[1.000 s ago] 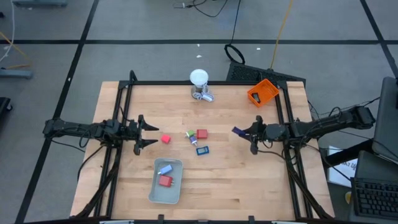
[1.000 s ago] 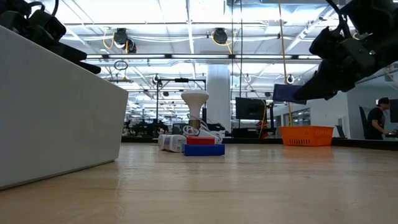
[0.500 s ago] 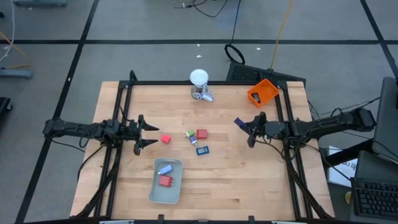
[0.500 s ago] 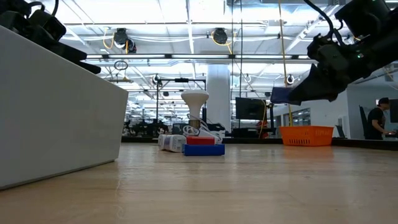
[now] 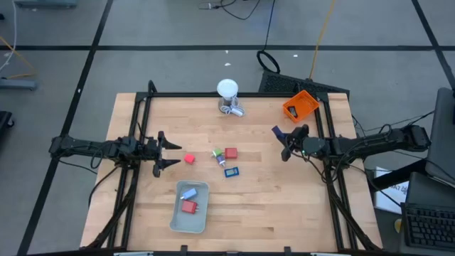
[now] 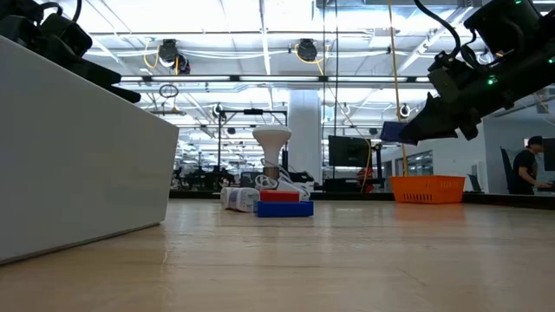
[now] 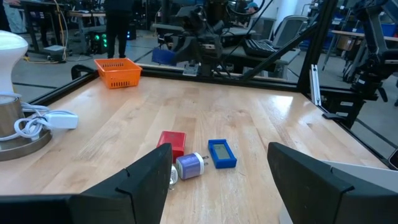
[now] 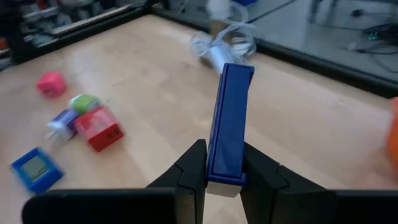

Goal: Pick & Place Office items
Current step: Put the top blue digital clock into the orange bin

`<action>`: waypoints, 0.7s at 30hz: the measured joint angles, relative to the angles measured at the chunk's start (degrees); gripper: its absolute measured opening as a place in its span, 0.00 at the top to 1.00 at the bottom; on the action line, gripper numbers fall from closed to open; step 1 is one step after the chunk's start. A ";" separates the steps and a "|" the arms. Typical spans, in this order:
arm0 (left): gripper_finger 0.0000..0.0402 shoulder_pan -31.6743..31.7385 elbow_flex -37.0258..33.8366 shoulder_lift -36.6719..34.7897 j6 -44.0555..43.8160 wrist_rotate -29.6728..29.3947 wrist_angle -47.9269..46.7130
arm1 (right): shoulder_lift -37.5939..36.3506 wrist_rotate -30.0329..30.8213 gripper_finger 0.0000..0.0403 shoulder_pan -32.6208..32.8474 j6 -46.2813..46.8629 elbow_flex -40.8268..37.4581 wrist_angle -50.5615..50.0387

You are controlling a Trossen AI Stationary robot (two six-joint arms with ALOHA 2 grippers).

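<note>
While my right gripper (image 5: 282, 142) hangs right of centre in the high view, clamped on a dark blue rectangle (image 8: 228, 121), my left gripper (image 5: 168, 151) waits left of centre, fingers apart, beside a red block (image 5: 189, 159).

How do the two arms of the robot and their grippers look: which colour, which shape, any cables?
Both arms are black, thin and jointed, with black cables running along them. The left gripper ends in two pointed black fingers that spread like a fork. The right gripper has the same dark, tapering fingers. In the low view, small green lights glow on the right arm's wrist.
</note>
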 joint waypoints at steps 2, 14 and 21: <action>0.33 -0.02 0.00 -0.02 0.00 0.00 -0.01 | 0.00 2.46 0.85 0.00 0.09 0.00 0.00; 0.33 -0.01 0.00 -0.01 0.00 0.00 -0.02 | -0.02 12.78 0.85 0.00 0.86 -0.01 -0.52; 0.33 -0.01 0.00 -0.02 0.00 0.00 -0.01 | 0.00 12.95 0.85 -0.01 1.36 0.00 -0.57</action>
